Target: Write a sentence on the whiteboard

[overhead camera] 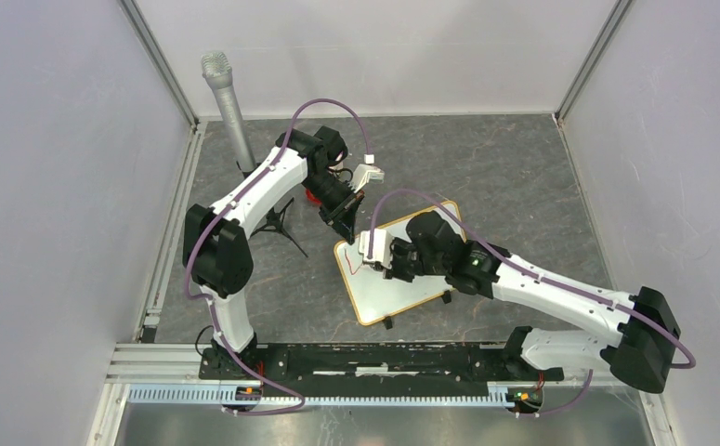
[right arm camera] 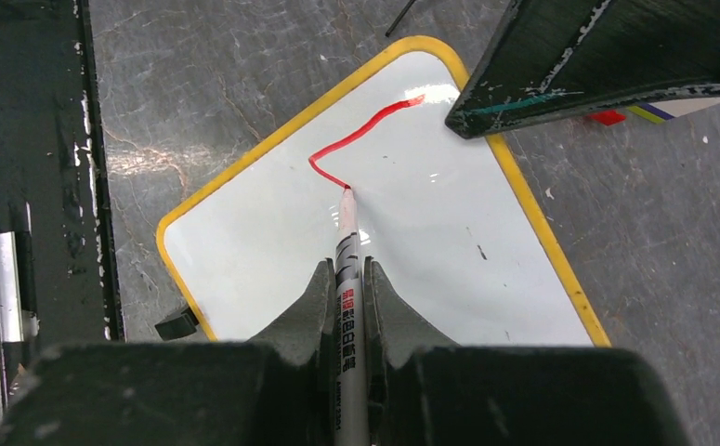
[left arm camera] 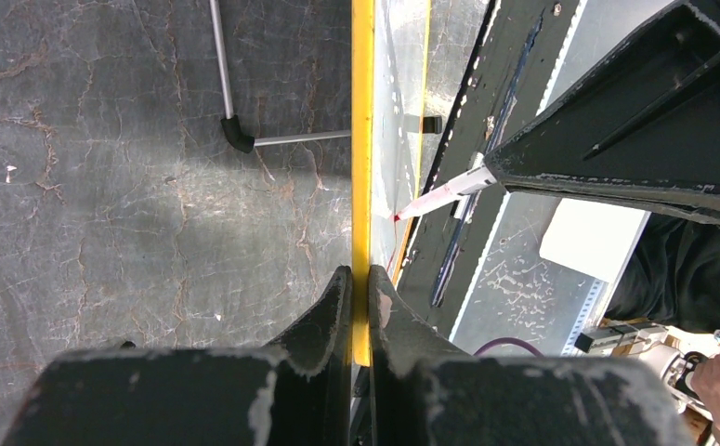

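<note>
The whiteboard [overhead camera: 407, 290], white with a yellow frame, stands tilted on the grey table. My left gripper [overhead camera: 346, 226] is shut on the far-left edge of its frame [left arm camera: 362, 139], one finger on each side. My right gripper [right arm camera: 347, 265] is shut on a white marker [right arm camera: 346, 243]. The marker's red tip touches the board [right arm camera: 430, 242]. Of the sentence, the board bears one bent red stroke [right arm camera: 360, 137], which ends at the tip. In the left wrist view the marker [left arm camera: 444, 193] reaches the board from the right.
A grey microphone on a black tripod [overhead camera: 229, 111] stands at the back left, one leg [left arm camera: 235, 130] close to the board. A black clip foot [right arm camera: 176, 323] sticks out from the board's edge. White walls enclose the table; a metal rail [overhead camera: 337, 372] runs along the near edge.
</note>
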`<state>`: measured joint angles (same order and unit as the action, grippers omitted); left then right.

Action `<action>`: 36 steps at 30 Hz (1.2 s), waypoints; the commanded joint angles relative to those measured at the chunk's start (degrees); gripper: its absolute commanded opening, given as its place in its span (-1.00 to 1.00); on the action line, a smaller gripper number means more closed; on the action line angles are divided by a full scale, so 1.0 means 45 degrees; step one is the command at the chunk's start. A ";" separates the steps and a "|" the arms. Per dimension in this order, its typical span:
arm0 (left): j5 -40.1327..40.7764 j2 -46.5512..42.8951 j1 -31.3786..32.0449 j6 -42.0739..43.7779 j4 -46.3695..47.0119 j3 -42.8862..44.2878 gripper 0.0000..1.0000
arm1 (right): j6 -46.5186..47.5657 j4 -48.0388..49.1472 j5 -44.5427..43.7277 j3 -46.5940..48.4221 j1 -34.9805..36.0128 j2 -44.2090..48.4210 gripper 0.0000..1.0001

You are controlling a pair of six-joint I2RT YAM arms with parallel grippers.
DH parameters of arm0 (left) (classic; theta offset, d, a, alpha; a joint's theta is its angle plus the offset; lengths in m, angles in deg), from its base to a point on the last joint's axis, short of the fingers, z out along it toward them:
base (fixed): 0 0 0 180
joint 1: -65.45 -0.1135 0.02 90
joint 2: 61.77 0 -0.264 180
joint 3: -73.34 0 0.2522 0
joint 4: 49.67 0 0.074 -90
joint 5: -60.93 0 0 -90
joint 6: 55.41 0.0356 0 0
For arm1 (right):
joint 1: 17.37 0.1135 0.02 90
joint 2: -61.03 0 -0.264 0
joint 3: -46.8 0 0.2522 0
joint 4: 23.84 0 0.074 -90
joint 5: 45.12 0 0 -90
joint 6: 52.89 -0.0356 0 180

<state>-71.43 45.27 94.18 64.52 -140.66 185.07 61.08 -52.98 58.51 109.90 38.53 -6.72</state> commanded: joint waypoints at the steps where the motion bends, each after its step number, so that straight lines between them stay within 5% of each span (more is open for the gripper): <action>1: -0.0174 -0.0176 -0.0027 0.0623 -0.0210 0.0337 -0.95 | 0.0195 -0.0030 -0.0300 0.0001 -0.0096 0.0379 -1.00; 36: -0.0409 -0.0057 -0.0007 0.0762 -0.0404 0.0493 -0.95 | -0.0658 0.0343 -0.1161 0.0935 -0.0213 0.0235 -1.00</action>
<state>-71.72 45.34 94.18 64.94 -141.10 185.20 58.96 -54.20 55.03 112.26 37.68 -5.43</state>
